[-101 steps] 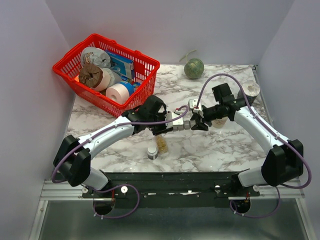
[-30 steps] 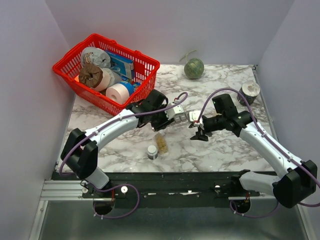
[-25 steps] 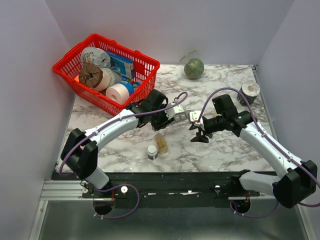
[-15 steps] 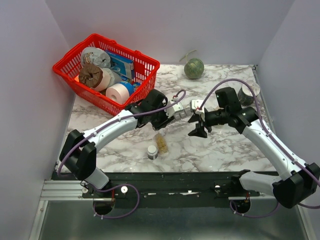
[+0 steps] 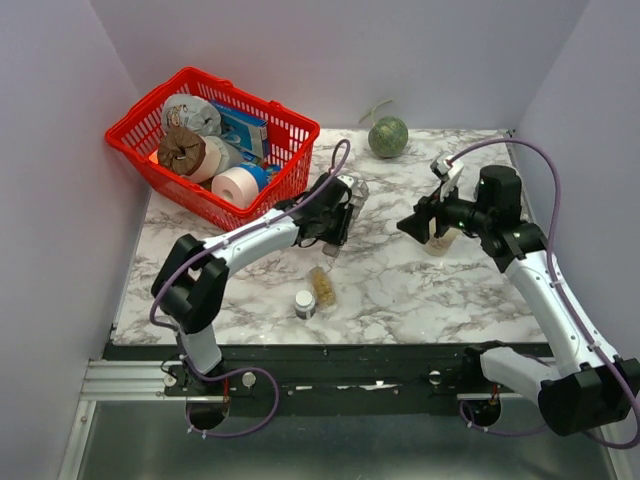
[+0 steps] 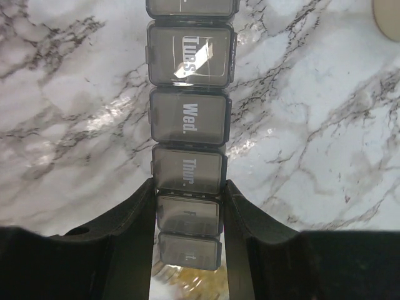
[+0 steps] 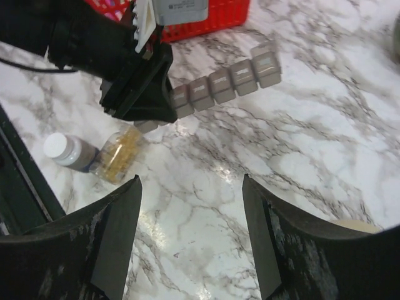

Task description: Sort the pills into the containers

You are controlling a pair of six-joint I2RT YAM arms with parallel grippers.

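Observation:
The containers [image 6: 187, 119] form a dark-grey strip of lidded compartments marked Tues, Wed, Thur. My left gripper [image 6: 187, 212] is shut on the strip's near end and holds it above the marble. In the right wrist view the strip [image 7: 225, 81] juts out from the left gripper [image 7: 147, 109]. The pills show tan-yellow inside a clear vial [image 5: 322, 287] lying on the table below the held end, also the vial [image 7: 119, 156]. My right gripper [image 5: 420, 222] hangs open and empty to the right of the strip, its fingers [image 7: 119, 225] wide apart.
A small dark white-capped bottle [image 5: 305, 303] stands beside the vial. The beige bottle [image 5: 437, 242] stands under my right wrist. A red basket [image 5: 205, 145] of goods sits back left. A green ball [image 5: 388, 137] rests at the back, a dark cup [image 5: 497, 185] far right.
My right gripper has opened wider and pulled back up and to the right, away from the strip. The left arm has swung the strip toward the back.

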